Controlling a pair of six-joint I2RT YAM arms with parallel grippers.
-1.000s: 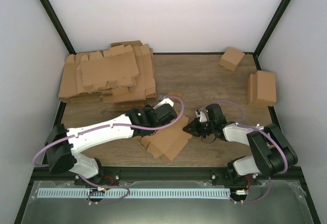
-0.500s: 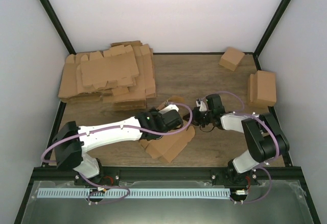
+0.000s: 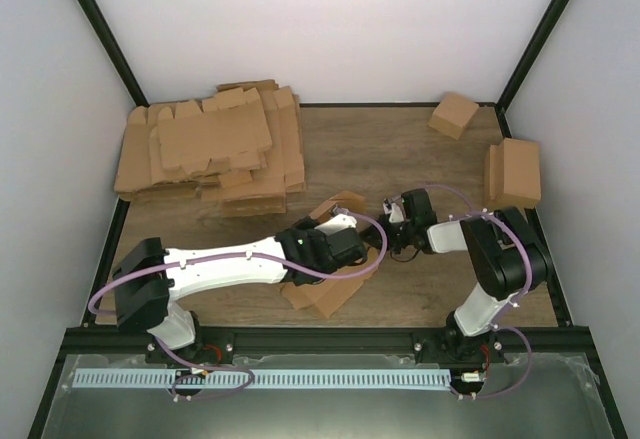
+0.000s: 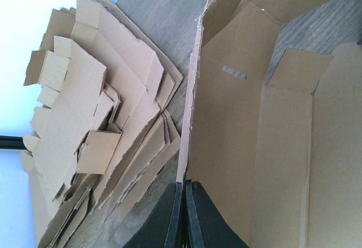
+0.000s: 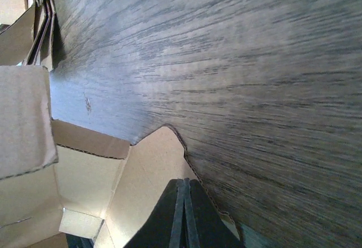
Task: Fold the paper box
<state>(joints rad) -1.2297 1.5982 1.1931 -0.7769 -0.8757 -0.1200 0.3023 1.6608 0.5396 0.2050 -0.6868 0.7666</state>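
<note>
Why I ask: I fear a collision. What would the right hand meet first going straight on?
Probably the paper box: its rounded flap lies right at the right hand's shut tips, maybe already touching. Beyond it only bare table shows.

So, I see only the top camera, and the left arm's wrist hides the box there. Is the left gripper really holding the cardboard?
Observer: Yes. In the left wrist view the left gripper is shut on the thin edge of one side wall of the paper box.
Operator: And the right gripper, does it hold something?
Observer: No. In its wrist view the right gripper is shut with nothing between the fingers. The tips are over a rounded flap of the box, beside the bare wooden table.
</note>
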